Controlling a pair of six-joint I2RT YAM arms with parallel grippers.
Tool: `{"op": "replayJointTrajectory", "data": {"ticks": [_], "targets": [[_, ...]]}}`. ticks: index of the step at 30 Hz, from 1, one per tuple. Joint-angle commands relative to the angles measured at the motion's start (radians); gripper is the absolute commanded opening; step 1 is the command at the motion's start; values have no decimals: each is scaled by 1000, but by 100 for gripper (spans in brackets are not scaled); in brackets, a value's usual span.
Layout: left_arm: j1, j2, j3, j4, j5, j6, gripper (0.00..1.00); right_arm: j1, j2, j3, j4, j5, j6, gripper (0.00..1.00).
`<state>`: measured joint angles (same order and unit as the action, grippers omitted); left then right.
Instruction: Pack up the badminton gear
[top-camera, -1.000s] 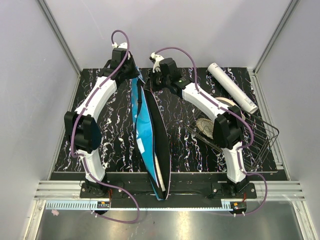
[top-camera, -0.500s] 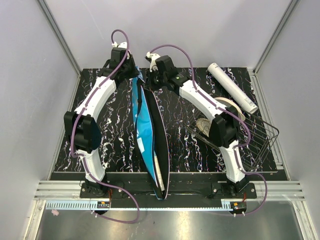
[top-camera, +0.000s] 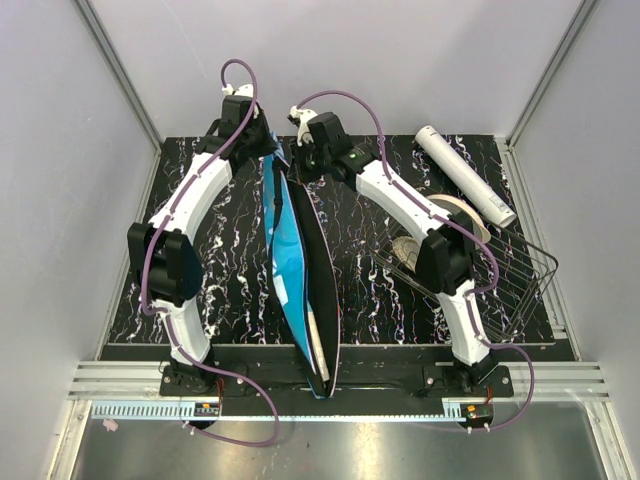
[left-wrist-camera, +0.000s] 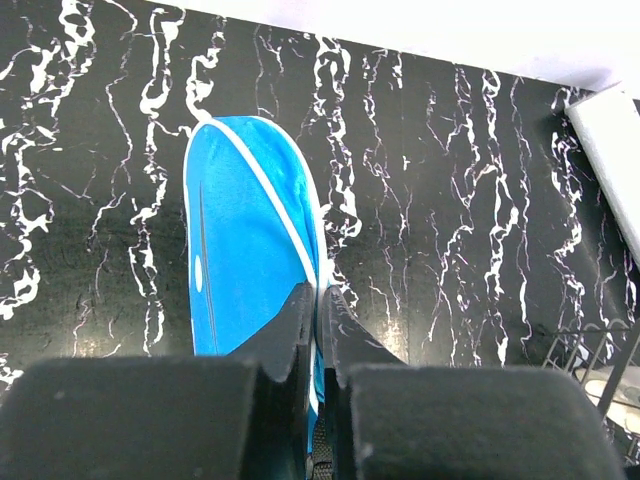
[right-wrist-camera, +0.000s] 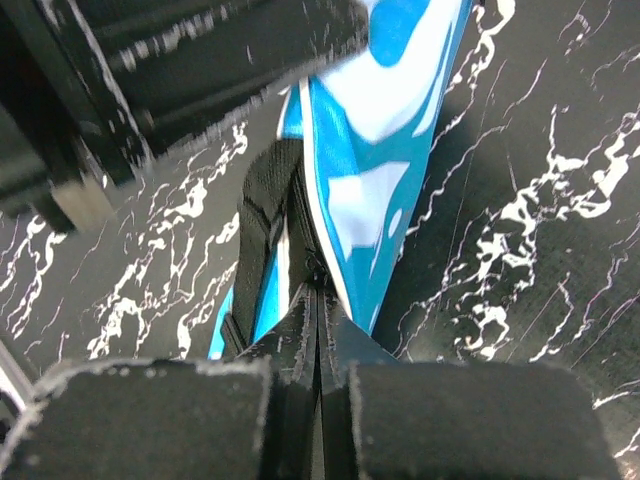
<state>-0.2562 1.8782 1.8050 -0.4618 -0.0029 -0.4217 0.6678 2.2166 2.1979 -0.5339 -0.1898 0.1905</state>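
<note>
The blue racket cover (top-camera: 285, 250) stands on edge along the middle of the table, its black side facing right. A pale handle (top-camera: 316, 338) shows in its open near end. At the far end, my left gripper (top-camera: 272, 152) is shut on the cover's white-piped edge (left-wrist-camera: 300, 235), with the fingertips (left-wrist-camera: 320, 300) pinching it. My right gripper (top-camera: 300, 165) is shut just beside it, and the tips (right-wrist-camera: 318, 300) meet at the zipper (right-wrist-camera: 318, 272) of the cover (right-wrist-camera: 390, 150). The white tube (top-camera: 465, 175) lies at the back right.
A black wire basket (top-camera: 520, 270) sits at the right behind my right arm, with round woven discs (top-camera: 408, 250) in it. In the left wrist view the tube (left-wrist-camera: 610, 150) and the basket's corner (left-wrist-camera: 590, 350) show at the right edge. Grey walls enclose the table.
My right arm has shifted a little to the left, closer to the cover's far end. The left arm and the cover have stayed put.
</note>
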Motion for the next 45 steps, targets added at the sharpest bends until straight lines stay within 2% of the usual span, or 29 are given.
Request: {"op": "replayJointTrajectory", "data": {"ticks": [1,8,17,27,31,40,43,45], "targets": [[49,-87,-1,123,-153,-14,0,-8,-95,-113,-54,-46,58,0],[141,-68,10,186,-140,-97,0,-8,-189,-335,103,-298,204,0],[293,-11,73,207,-134,-190,0,-8,-392,-656,199,-398,210,0],[413,119,182,189,-33,-190,0,-8,-808,-1180,224,-410,150,0],[422,125,188,199,-46,-167,0,-7,-909,-1357,193,-367,161,0],[423,142,212,167,-98,-117,0,-8,-1017,-1575,192,-303,280,0],[422,142,212,161,-79,-121,0,-7,-1025,-1568,189,-310,287,0],[422,137,211,157,-57,-124,0,-7,-1067,-1532,166,-284,256,8]]}}
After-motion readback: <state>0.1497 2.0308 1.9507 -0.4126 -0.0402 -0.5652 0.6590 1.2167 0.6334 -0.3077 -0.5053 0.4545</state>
